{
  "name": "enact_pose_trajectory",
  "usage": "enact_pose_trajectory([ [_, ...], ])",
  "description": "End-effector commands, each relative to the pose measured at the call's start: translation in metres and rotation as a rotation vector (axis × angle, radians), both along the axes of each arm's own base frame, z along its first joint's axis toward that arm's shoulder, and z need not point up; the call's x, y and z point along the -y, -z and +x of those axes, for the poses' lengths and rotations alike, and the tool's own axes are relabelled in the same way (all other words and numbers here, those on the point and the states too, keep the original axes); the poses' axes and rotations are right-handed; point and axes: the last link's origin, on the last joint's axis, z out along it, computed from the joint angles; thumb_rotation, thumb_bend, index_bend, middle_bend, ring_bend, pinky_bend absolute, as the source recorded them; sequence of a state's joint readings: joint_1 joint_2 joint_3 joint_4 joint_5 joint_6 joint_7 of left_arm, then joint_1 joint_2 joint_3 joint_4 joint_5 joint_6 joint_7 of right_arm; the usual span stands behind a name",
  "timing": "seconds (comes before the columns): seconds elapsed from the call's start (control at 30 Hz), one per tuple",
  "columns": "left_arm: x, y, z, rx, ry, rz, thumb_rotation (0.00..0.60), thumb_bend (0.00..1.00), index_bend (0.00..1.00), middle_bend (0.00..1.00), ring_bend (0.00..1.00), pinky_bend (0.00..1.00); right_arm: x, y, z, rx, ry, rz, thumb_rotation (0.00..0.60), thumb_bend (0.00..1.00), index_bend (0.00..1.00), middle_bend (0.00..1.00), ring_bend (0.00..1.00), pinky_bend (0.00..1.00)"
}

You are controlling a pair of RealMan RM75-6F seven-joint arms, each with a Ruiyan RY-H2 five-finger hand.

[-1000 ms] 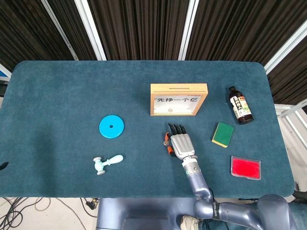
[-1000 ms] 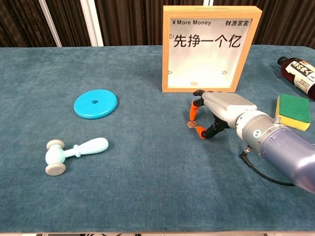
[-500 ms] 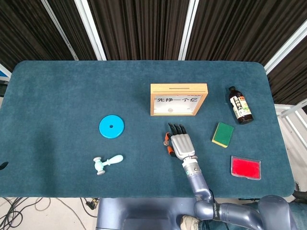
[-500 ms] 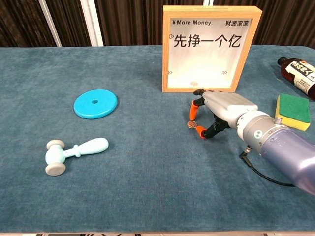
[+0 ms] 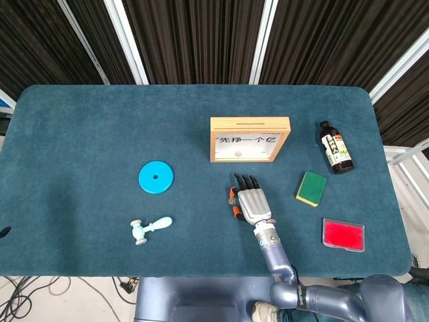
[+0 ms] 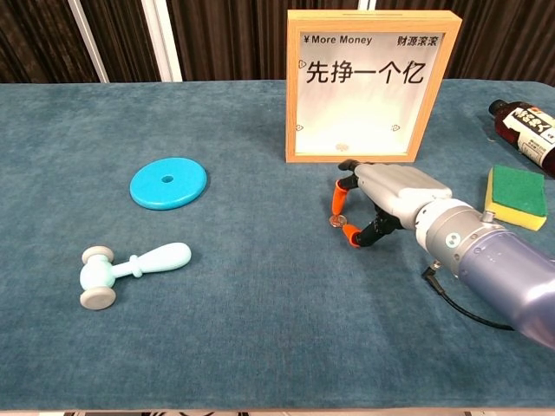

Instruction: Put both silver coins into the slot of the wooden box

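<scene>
Second coin being picked up; one coin judged already inside the box.

The right hand point(image 6: 381, 204) is lowered onto the table point(image 6: 260, 329), its orange-tipped fingers point(image 6: 335, 198) narrowed around a silver coin point(image 6: 335, 220) lying on the cloth; whether it is truly pinched cannot be told. Just beyond stands the wooden box point(image 6: 373, 85), where a coin point(image 6: 342, 147) is seen behind the window. The lift to the top slot point(image 5: 249, 122) remains.

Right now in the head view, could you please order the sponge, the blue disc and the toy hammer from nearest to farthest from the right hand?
From the right hand:
1. Sponge, close on its right.
2. Blue disc, to its left, slightly farther back.
3. Toy hammer, farthest left, toward the front edge.
</scene>
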State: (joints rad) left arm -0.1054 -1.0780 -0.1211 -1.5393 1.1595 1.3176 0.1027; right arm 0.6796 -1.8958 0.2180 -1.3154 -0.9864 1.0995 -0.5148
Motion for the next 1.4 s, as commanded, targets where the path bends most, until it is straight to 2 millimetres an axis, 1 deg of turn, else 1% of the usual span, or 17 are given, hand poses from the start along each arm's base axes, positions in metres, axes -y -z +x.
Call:
enact_pose_trajectory([
  [0.03, -0.0002, 0.0001, -0.0002, 0.0, -0.002, 0.0, 0.6, 0.04, 0.0, 0.0, 0.0, 0.0, -0.0001, -0.0001, 0.0001, 0.001, 0.0, -0.001, 0.6, 0.52, 0.42, 0.0, 0.0, 0.0],
  [0.47, -0.0002, 0.0004, 0.0001, -0.001, -0.005, 0.0, 0.6, 0.04, 0.0, 0.0, 0.0, 0.0, -0.004, -0.0008, 0.0012, 0.005, -0.004, 0.002, 0.6, 0.52, 0.42, 0.0, 0.0, 0.0],
  [1.0, -0.0007, 0.0007, -0.0001, -0.003, -0.01, -0.002, 0.6, 0.04, 0.0, 0.0, 0.0, 0.0, -0.003, 0.0013, -0.0037, -0.005, 0.015, 0.021, 0.6, 0.52, 0.43, 0.0, 0.0, 0.0],
  [1.4, -0.0007, 0.0009, 0.0005, -0.006, -0.01, -0.002, 0.6, 0.04, 0.0, 0.0, 0.0, 0.0, 0.0044, 0.0062, -0.0065, -0.019, 0.025, 0.027, 0.6, 0.52, 0.43, 0.0, 0.0, 0.0],
])
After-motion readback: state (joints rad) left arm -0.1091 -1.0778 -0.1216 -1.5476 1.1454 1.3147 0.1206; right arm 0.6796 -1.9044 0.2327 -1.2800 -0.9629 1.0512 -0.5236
